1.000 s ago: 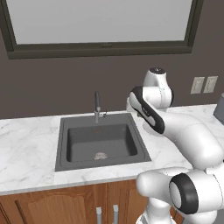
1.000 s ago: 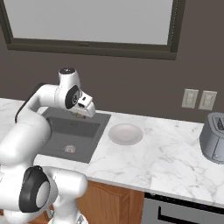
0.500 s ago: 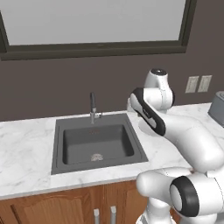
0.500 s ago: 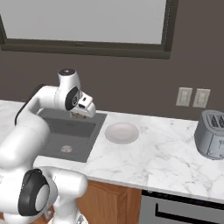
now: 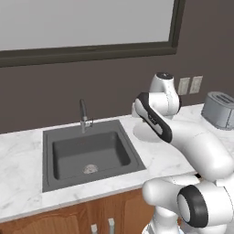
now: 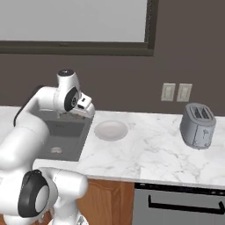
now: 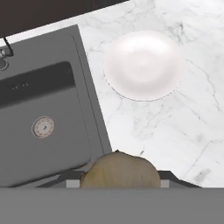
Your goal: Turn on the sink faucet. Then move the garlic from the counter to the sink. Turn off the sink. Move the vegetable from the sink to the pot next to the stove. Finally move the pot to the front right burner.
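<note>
A tan garlic (image 7: 120, 171) bulb sits between my fingertips at the bottom of the hand view, and my gripper (image 7: 119, 178) is shut on it. In the right base view the gripper (image 6: 79, 115) hangs above the right rim of the sink (image 6: 66, 132). Below the hand, the dark grey sink (image 7: 43, 100) has a round drain, and its basin (image 5: 91, 153) holds nothing. The slim sink faucet (image 5: 83, 114) stands at the back rim, with no water seen. White marble counter (image 6: 145, 149) runs to the right. The pot and the stove are out of view.
A white plate (image 7: 142, 65) lies on the counter just right of the sink. A steel toaster (image 6: 197, 125) stands farther right, under two wall outlets (image 6: 176, 92). A grey appliance front (image 6: 176, 204) with a dark handle sits under the counter's right part.
The whole scene has slid left in both base views, so the base has turned to the right. The arm keeps its pose with the garlic in the gripper.
</note>
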{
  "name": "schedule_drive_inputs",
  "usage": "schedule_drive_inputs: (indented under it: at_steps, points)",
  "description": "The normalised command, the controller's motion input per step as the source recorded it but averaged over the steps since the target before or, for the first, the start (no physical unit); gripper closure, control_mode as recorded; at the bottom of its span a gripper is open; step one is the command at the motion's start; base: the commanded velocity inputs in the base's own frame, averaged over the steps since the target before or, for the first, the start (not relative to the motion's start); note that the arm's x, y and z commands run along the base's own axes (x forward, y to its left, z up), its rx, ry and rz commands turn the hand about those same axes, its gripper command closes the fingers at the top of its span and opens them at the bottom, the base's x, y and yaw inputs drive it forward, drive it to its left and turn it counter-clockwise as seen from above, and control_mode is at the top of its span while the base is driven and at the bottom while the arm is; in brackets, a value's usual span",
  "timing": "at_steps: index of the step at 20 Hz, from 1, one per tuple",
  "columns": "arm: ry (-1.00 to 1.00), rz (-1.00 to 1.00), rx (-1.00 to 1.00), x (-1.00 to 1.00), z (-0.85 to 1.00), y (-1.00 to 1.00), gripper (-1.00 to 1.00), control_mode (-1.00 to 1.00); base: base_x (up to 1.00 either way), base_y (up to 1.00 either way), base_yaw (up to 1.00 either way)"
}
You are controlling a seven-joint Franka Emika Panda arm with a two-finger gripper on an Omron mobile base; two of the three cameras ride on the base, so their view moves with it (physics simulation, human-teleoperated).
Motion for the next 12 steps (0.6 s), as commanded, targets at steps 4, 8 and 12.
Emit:
schedule_drive_inputs:
  at_steps: [4,8,12]
  points:
    - [0.0,0.0,0.0,0.0,0.0,0.0,1.0,1.0,0.0,-0.3,-0.47]
    - [0.0,0.0,0.0,0.0,0.0,0.0,1.0,1.0,-0.01,-0.28,-0.52]
    - [0.0,0.0,0.0,0.0,0.0,0.0,1.0,1.0,-0.04,-0.35,-0.53]
